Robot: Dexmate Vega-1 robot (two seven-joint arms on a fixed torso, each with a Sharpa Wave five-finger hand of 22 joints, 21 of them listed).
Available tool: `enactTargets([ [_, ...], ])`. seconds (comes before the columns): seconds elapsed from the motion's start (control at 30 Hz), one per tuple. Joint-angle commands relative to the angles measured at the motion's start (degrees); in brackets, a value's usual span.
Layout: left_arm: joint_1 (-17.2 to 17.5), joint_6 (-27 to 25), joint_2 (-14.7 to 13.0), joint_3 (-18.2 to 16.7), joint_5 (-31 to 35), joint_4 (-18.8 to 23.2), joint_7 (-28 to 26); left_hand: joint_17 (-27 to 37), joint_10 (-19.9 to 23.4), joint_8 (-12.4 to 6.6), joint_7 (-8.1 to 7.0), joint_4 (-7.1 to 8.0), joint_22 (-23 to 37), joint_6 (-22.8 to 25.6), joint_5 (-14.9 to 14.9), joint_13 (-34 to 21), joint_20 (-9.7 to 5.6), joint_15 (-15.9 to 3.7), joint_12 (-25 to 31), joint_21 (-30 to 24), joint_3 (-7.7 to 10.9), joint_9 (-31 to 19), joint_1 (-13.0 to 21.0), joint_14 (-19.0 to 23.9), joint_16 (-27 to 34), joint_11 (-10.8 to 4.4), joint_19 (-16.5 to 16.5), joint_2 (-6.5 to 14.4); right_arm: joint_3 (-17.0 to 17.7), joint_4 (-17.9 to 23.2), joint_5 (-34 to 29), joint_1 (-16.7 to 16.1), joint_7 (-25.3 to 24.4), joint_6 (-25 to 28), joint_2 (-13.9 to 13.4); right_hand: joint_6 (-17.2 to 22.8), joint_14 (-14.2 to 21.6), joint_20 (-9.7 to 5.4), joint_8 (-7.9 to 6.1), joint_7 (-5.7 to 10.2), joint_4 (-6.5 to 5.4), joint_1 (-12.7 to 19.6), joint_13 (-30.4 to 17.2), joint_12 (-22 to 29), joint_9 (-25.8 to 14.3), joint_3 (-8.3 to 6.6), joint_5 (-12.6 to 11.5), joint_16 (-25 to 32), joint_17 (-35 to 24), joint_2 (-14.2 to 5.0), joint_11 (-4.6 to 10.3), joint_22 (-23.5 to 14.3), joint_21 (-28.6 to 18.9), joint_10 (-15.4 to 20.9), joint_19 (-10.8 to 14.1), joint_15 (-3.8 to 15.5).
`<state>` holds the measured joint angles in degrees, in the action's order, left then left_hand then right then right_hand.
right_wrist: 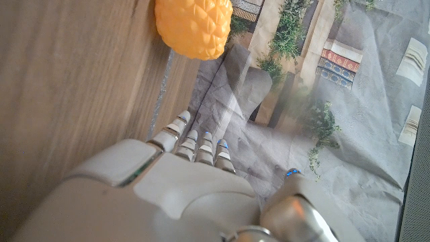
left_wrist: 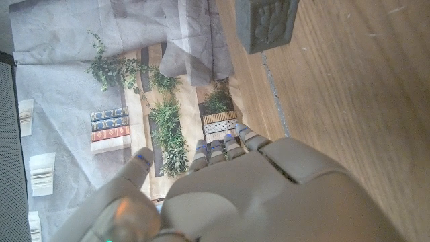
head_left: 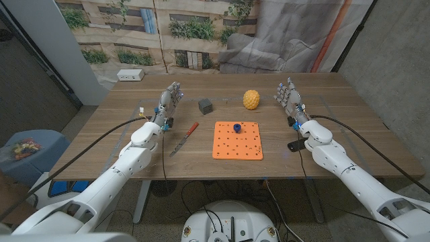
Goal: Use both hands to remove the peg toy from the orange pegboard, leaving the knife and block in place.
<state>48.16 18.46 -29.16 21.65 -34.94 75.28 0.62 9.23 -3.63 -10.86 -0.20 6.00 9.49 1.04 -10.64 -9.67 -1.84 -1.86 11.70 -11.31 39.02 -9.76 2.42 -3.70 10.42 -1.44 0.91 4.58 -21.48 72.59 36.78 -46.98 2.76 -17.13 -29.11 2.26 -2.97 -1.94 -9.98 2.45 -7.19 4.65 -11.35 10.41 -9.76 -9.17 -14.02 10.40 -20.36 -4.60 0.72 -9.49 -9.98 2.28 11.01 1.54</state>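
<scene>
Both robot hands, left and right, stood spread and empty beside the orange pegboard, blue peg toy near its top edge at frame centre.

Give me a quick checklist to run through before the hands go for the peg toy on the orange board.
1. Left hand free, holding nothing: ok.
2. Right hand free, holding nothing: ok.
3. Peg toy seated in the orange pegboard, near its far edge: ok.
4. Knife lies apart from the board, on its left: ok.
5. Block stands clear of the board: ok.
6. How tightly the peg sits: cannot tell.
</scene>
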Motion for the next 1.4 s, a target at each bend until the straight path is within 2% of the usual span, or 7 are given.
enactTargets([
  [0.03,2.8,-4.3,-6.4,0.3,5.0,10.4,-2.9,0.1,-0.1,-0.12,-0.12,-0.37,0.2,0.5,-0.2,-0.1,-4.18,-0.16,0.2,-0.2,0.56,-0.1,0.3,-0.3,0.1,-0.13,0.3,4.8,0.0,-0.5,-1.4,0.4,-0.7,-1.6,-0.1,0.7,-0.4,-0.07,-0.41,-0.16,0.08,-0.2,0.0,0.3,-0.3,-0.41,-0.4,0.3,-0.2,-0.58,0.05,-0.1,-0.3,0.5,0.4,0.03],
  [0.43,7.9,-9.7,-13.8,-2.2,7.4,22.0,-5.7,0.1,0.3,0.13,-0.34,-1.19,0.2,0.4,-0.2,-0.1,-4.22,-0.27,0.1,-0.1,0.85,-0.1,0.7,-0.2,-0.1,-0.35,0.3,4.9,0.0,1.2,-2.5,-1.0,-3.0,-2.2,0.1,0.8,-0.3,-0.41,-0.5,-0.09,0.2,-0.1,0.1,0.2,-0.2,-0.62,-0.6,0.4,0.3,-0.85,0.25,-0.1,-0.3,0.3,0.1,0.34],
  [0.6,9.4,-11.1,-16.2,-2.7,9.1,25.4,-6.2,0.1,0.4,0.58,-1.46,-1.78,0.2,-0.5,-0.1,-0.1,-4.24,-0.38,-0.1,0.0,1.07,-0.1,1.1,-0.1,-0.2,-0.5,0.4,5.0,0.1,1.8,-2.7,-1.7,-3.8,-2.4,0.0,0.8,-0.3,-0.59,-0.51,-0.04,0.25,0.0,0.2,0.2,-0.2,-0.69,-0.7,0.4,0.5,-0.93,0.26,-0.1,-0.3,0.1,0.0,0.37],
  [0.83,11.7,-11.6,-18.8,-3.6,12.1,29.4,-7.4,0.2,0.4,0.84,-1.96,-2.02,0.2,-1.2,-0.1,-0.1,-4.45,-0.56,-0.3,0.0,1.21,-0.1,1.1,0.0,-0.3,-0.73,0.5,5.0,0.1,2.3,-3.0,-2.0,-3.9,-2.5,-0.3,0.9,-0.4,-0.6,-0.55,-0.03,0.31,0.0,0.3,0.3,-0.2,-0.72,-0.8,0.4,0.7,-0.91,0.28,-0.1,-0.3,0.2,-0.1,0.47],
  [1.07,14.2,-12.9,-22.6,-5.6,14.4,33.2,-7.5,0.2,0.6,0.81,-2.07,-2.11,0.2,-1.3,0.0,-0.1,-4.59,-0.91,-0.3,0.1,1.32,-0.1,1.1,0.1,-0.3,-0.9,0.6,5.0,-0.1,2.4,-3.1,-1.9,-3.5,-2.6,-0.3,1.0,-0.3,-0.7,-0.55,-0.11,0.36,-0.1,0.3,0.4,-0.2,-0.72,-0.9,0.5,1.0,-0.86,0.31,-0.1,-0.3,0.4,-0.3,0.59],
  [1.23,16.5,-15.8,-27.1,-7.5,17.0,37.8,-7.3,0.2,0.8,0.71,-2.16,-2.19,0.3,-1.2,0.0,-0.1,-4.77,-1.19,-0.4,0.1,1.42,-0.1,1.1,0.2,-0.3,-1.14,0.6,5.1,-0.2,2.6,-3.5,-2.3,-3.9,-3.2,-0.1,0.9,-0.2,-0.79,-0.54,-0.14,0.38,-0.1,0.4,0.5,-0.2,-0.75,-1.0,0.6,1.1,-0.87,0.34,-0.1,-0.3,0.4,-0.4,0.74],
  [1.4,18.1,-17.9,-28.6,-7.9,18.8,40.5,-7.7,0.3,0.8,0.64,-2.04,-2.23,0.3,-1.1,0.0,-0.1,-4.89,-1.32,-0.4,0.1,1.5,-0.1,1.1,0.2,-0.3,-1.27,0.6,5.1,-0.1,2.5,-3.6,-2.7,-4.2,-3.9,0.2,1.0,-0.2,-0.86,-0.55,-0.2,0.41,-0.1,0.4,0.5,-0.2,-0.79,-1.0,0.6,1.3,-0.91,0.45,-0.1,-0.4,0.6,-0.4,0.76],
])
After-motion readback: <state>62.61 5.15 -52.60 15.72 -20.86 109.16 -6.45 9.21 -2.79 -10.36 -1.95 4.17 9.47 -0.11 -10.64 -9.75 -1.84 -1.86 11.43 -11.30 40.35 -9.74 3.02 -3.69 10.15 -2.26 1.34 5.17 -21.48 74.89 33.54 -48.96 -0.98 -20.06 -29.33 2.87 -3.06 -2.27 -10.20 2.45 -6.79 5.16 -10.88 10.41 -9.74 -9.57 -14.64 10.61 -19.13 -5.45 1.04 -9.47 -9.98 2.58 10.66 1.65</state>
